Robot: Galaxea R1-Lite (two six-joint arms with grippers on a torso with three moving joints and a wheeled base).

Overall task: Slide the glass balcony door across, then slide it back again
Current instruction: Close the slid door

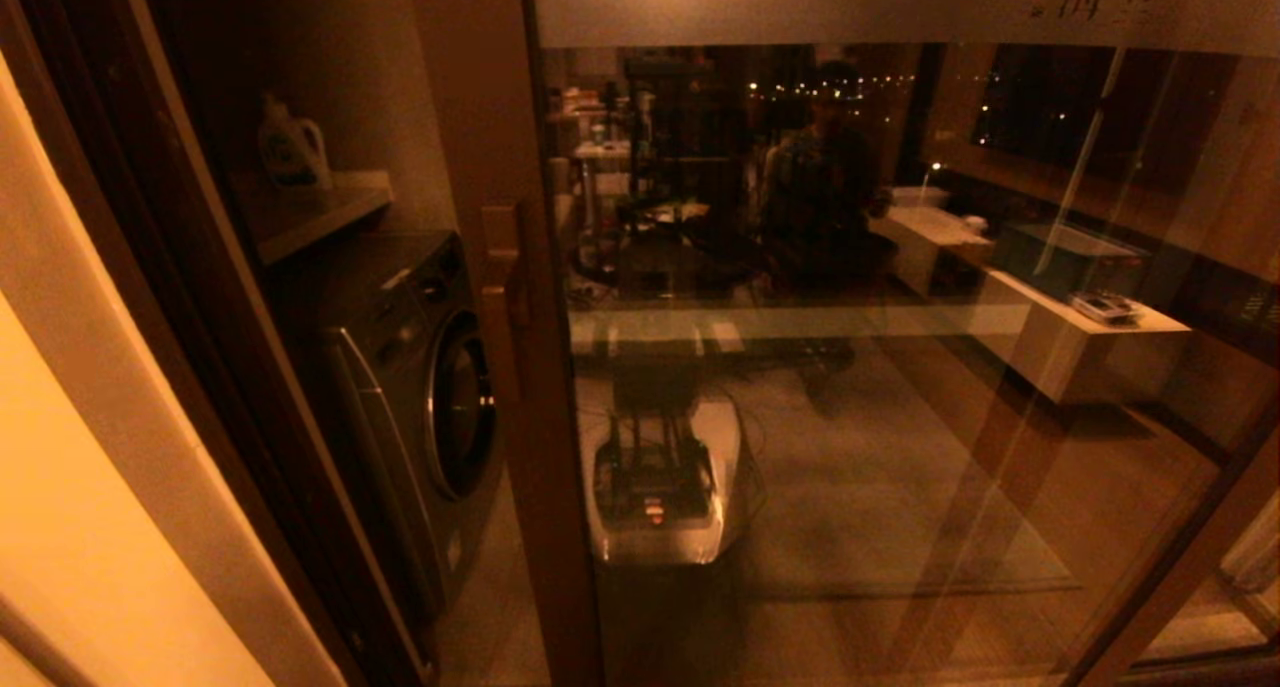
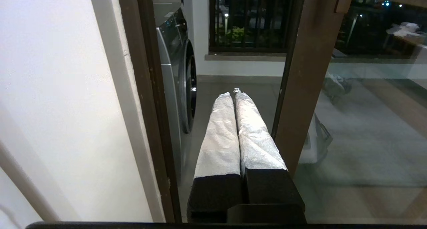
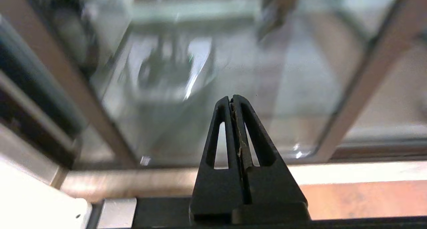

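The glass balcony door fills most of the head view, its frosted top band carrying dark characters. Its brown stile carries a blocky wooden handle. A gap stands open between that stile and the dark jamb on the left. No gripper shows in the head view. In the left wrist view my left gripper is shut and empty, its white-wrapped fingers reaching into the gap right beside the door stile. My right gripper is shut on nothing, pointing at the lower door glass.
Through the gap stands a grey washing machine with a shelf and detergent bottle above it. The dark jamb and white wall bound the gap on the left. A barred dark window lies beyond. The robot's reflection shows in the glass.
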